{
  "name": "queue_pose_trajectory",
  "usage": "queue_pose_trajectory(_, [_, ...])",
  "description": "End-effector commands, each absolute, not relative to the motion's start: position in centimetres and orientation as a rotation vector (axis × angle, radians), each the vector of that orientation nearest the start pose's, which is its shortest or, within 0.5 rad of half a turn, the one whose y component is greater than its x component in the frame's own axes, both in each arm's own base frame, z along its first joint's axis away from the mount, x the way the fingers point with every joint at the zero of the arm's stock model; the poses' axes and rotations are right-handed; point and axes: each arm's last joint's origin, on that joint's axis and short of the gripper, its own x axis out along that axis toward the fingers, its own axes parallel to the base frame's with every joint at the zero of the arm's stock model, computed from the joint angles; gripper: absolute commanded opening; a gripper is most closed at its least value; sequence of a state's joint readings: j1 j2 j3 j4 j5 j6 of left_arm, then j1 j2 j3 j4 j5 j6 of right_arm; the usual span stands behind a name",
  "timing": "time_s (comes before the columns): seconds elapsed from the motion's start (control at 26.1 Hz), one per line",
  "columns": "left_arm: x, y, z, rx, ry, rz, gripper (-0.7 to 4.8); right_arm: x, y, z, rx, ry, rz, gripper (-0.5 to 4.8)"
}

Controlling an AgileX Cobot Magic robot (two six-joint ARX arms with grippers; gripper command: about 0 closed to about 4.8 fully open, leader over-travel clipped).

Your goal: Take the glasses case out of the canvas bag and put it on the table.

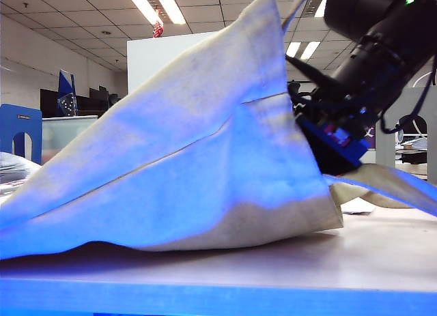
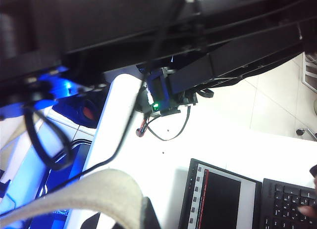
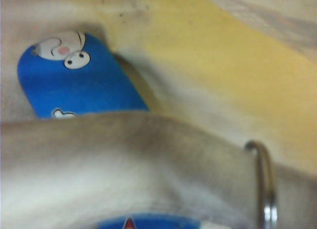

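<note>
Room: an open office with ceiling light panels, a white partition board behind the scene, and desks far back on the left and right.
Bench (image 1: 382,261): pale and smooth, carrying the canvas bag, whose lower edge sags onto it near the front.
Canvas bag (image 1: 205,166): large cream cloth, pulled up into a tent with its peak at the top right; its mouth faces right, and a strap (image 1: 403,183) trails away to the right.
Left end effector: its dark fingertips show at the bottom of the left wrist view. It reads as clenched. The left wrist view shows a band of cream cloth close by, so it probably pinches bag fabric, though what it grips cannot be confirmed.
Right end effector: the right arm (image 1: 369,63) reaches down into the bag mouth from the upper right. The fingers are hidden, and whether they are parted cannot be told from the pictures.
Glasses case (image 3: 79,80): bright blue with white cartoon figures, lying inside the bag against the cloth, its near part hidden behind a fold of fabric. It is not gripped.
Metal ring (image 3: 265,184): a curved silvery loop beside that fold.
Step in hand: reaching in for the case.
Doing it well: keep the bag mouth lifted, pass over the fold rather than snagging it, straddle the case across its narrow width, close only on the case and no cloth, then withdraw through the mouth.
</note>
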State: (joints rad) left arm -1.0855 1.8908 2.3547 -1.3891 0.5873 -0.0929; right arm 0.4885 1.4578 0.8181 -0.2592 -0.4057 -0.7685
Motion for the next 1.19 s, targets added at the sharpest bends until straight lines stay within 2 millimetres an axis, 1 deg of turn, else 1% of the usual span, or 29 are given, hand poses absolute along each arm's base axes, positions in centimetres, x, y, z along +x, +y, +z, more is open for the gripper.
queue_pose_trajectory(0.04, [14.5,-31.4,44.8,0.189,1.073,-1.514,-0.05,24.4,14.7,17.0,-0.700,0.682,1.191,4.79])
queue_pose_trajectory(0.15, [13.9,-31.7,44.8,0.202,1.074,-1.531,-0.05,24.5,16.1,15.9,-0.737,0.671,1.237,4.79])
queue_pose_trajectory(0.27, [13.3,-31.7,44.6,0.222,1.094,-1.543,-0.05,24.7,16.3,14.7,-0.763,0.715,1.222,4.79])
queue_pose_trajectory(0.31, [13.2,-31.7,44.6,0.225,1.097,-1.544,-0.05,24.8,16.3,14.6,-0.764,0.719,1.225,4.79])
queue_pose_trajectory(0.38, [13.1,-31.8,44.6,0.229,1.093,-1.549,-0.05,25.0,16.6,14.3,-0.767,0.727,1.232,4.79])
queue_pose_trajectory(0.46, [13.1,-31.8,44.6,0.242,1.081,-1.551,-0.05,25.1,16.5,13.3,-0.801,0.781,1.198,4.79])
queue_pose_trajectory(0.5, [13.2,-31.8,44.6,0.254,1.072,-1.533,-0.05,25.1,16.5,13.1,-0.832,0.801,1.178,3.66])
queue_pose_trajectory(0.54, [13.3,-31.8,44.5,0.279,1.055,-1.492,-0.05,25.0,16.5,13.1,-0.876,0.808,1.145,1.98])
queue_pose_trajectory(0.69, [13.6,-31.7,44.4,0.329,1.015,-1.426,-0.05,25.0,16.4,13.5,-0.906,0.809,1.097,1.98])
queue_pose_trajectory(0.73, [14.3,-31.4,44.4,0.354,0.992,-1.345,-0.05,25.1,16.2,14.1,-0.928,0.803,1.050,1.98])
queue_pose_trajectory(0.8, [15.9,-30.7,44.3,0.353,0.978,-1.250,-0.05,25.2,15.3,15.1,-0.912,0.798,1.011,1.98])
queue_pose_trajectory(0.84, [17.5,-29.8,44.3,0.352,0.963,-1.151,-0.05,25.2,14.4,16.0,-0.880,0.811,0.972,1.98])
queue_pose_trajectory(0.92, [20.1,-28.3,44.3,0.332,0.939,-1.027,-0.05,25.1,13.1,17.2,-0.859,0.815,0.934,1.98])
queue_pose_trajectory(0.96, [21.9,-27.2,44.4,0.290,0.925,-0.974,-0.05,25.0,12.5,18.3,-0.834,0.790,0.899,1.98])
queue_pose_trajectory(1.0, [22.8,-26.6,44.4,0.268,0.917,-0.946,-0.05,25.0,12.3,18.8,-0.819,0.772,0.885,1.98])
queue_pose_trajectory(1.03, [24.1,-26.0,44.3,0.222,0.912,-0.900,-0.05,24.8,12.3,19.6,-0.801,0.742,0.867,1.98])
queue_pose_trajectory(1.07, [25.4,-25.7,43.8,0.195,0.900,-0.868,-0.05,24.5,12.1,20.5,-0.779,0.710,0.845,1.98])
queue_pose_trajectory(1.11, [27.2,-25.4,42.3,0.228,0.885,-0.782,-0.05,24.1,11.9,21.4,-0.778,0.693,0.815,1.98])
queue_pose_trajectory(1.15, [28.4,-25.1,40.8,0.273,0.894,-0.695,-0.05,23.9,11.5,21.8,-0.806,0.707,0.765,2.02])
queue_pose_trajectory(1.19, [29.9,-24.7,39.0,0.279,0.916,-0.634,-0.05,23.7,11.0,22.1,-0.826,0.724,0.711,2.02])
